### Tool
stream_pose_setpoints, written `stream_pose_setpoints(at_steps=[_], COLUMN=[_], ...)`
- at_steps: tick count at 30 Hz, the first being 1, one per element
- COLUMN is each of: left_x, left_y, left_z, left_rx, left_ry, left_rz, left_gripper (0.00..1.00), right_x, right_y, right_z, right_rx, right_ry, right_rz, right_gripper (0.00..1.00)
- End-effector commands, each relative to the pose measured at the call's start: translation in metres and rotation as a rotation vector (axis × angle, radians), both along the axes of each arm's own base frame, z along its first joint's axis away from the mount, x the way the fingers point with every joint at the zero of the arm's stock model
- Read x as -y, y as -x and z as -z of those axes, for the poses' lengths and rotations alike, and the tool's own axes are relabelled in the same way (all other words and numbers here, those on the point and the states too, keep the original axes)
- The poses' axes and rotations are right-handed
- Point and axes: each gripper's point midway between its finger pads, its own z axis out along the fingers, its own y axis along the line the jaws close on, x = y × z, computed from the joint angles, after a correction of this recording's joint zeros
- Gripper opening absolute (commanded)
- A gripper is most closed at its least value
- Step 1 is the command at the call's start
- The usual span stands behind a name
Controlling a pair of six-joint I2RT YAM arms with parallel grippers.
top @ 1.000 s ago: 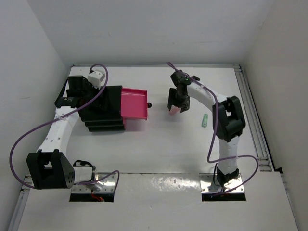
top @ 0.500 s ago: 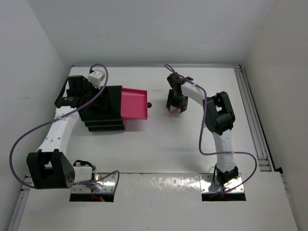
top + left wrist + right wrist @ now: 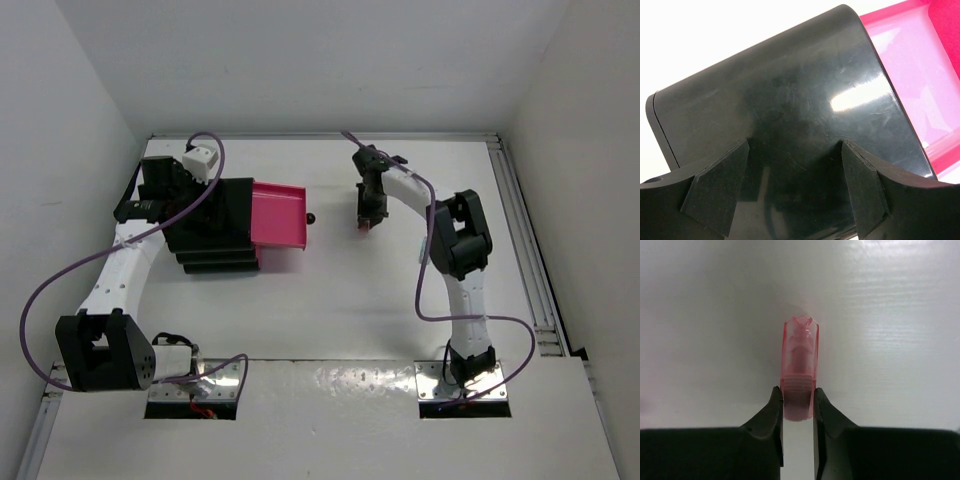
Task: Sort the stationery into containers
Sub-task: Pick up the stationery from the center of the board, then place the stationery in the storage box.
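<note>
No readable text, label, brand, number or sign shows anywhere.

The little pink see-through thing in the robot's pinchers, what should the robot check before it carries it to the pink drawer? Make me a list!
1. Right gripper shut on the short see-through pink plastic piece: ok, it is clamped on the ribbed end.
2. Piece gripped around its middle: not ok, only one end is held and the rest sticks out ahead.
3. Piece lifted off the white table: cannot tell.
4. Bright pink shallow drawer pulled out: ok.
5. Left gripper out of the drawer's way: ok, it is open over the top of the black drawer unit.
</note>
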Motion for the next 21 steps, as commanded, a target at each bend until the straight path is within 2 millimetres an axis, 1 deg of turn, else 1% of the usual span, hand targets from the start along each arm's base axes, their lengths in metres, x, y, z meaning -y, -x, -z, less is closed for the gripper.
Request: stream_pose_setpoints(at_steps=[1, 2, 3, 4, 5, 6, 7, 8, 9, 11, 12, 15, 16, 17, 18, 19, 20, 21], left_x=[-0.011, -0.010, -0.009, -0.009, -0.009, -0.008, -0.008, -0.008, -0.008, -0.008, -0.007, -0.007, -0.006, -0.005, -0.006, -0.006, -0.006, -0.006], left_y=[0.025, 0.025, 0.025, 0.024, 0.024, 0.024, 0.023, 0.023, 0.023, 0.022, 0.022, 0.022, 0.022, 0.023, 0.023, 0.023, 0.023, 0.023], left_z=[0.041, 0.042, 0.042, 0.041, 0.041, 0.040, 0.040, 0.040, 0.039, 0.038, 0.037, 0.038, 0.038, 0.038, 0.038, 0.038, 0.037, 0.036], left_rx=[-0.179, -0.180, -0.178, -0.174, -0.174, -0.170, -0.169, -0.168, -0.166, -0.161, -0.157, -0.158, -0.159, -0.161, -0.160, -0.159, -0.157, -0.156], left_ry=[-0.016, -0.012, -0.008, -0.007, -0.003, -0.002, 0.000, 0.002, 0.000, 0.002, 0.005, 0.008, 0.009, 0.014, 0.012, 0.012, 0.009, 0.007], left_rz=[-0.038, -0.037, -0.035, -0.036, -0.034, -0.033, -0.032, -0.031, -0.034, -0.032, -0.033, -0.029, -0.029, -0.028, -0.030, -0.030, -0.029, -0.027], left_gripper=[0.81, 0.81, 0.81, 0.81, 0.81, 0.81, 0.81, 0.81, 0.81, 0.81, 0.81, 0.81, 0.81, 0.81, 0.81, 0.81, 0.81, 0.81], right_x=[-0.036, -0.046, -0.058, -0.078, -0.089, -0.102, -0.122, -0.134, -0.151, -0.166, -0.178, -0.197, -0.202, -0.210, -0.214, -0.217, -0.224, -0.225], right_y=[-0.038, -0.043, -0.048, -0.042, -0.045, -0.040, -0.030, -0.025, -0.015, -0.006, 0.001, 0.011, 0.013, 0.016, 0.018, 0.020, 0.025, 0.027], right_z=[-0.096, -0.112, -0.140, -0.154, -0.171, -0.191, -0.201, -0.210, -0.219, -0.223, -0.218, -0.214, -0.203, -0.205, -0.204, -0.195, -0.196, -0.192], right_rx=[0.235, 0.277, 0.347, 0.379, 0.437, 0.474, 0.497, 0.518, 0.530, 0.529, 0.517, 0.498, 0.473, 0.472, 0.463, 0.439, 0.434, 0.421], right_ry=[-0.118, -0.141, -0.176, -0.212, -0.235, -0.277, -0.305, -0.334, -0.357, -0.389, -0.400, -0.423, -0.418, -0.425, -0.430, -0.425, -0.433, -0.431], right_rz=[-0.132, -0.154, -0.181, -0.236, -0.257, -0.292, -0.343, -0.374, -0.409, -0.437, -0.458, -0.487, -0.493, -0.502, -0.504, -0.505, -0.514, -0.517], right_gripper=[0.00, 0.00, 0.00, 0.00, 0.00, 0.00, 0.00, 0.00, 0.00, 0.00, 0.00, 0.00, 0.00, 0.00, 0.00, 0.00, 0.01, 0.05])
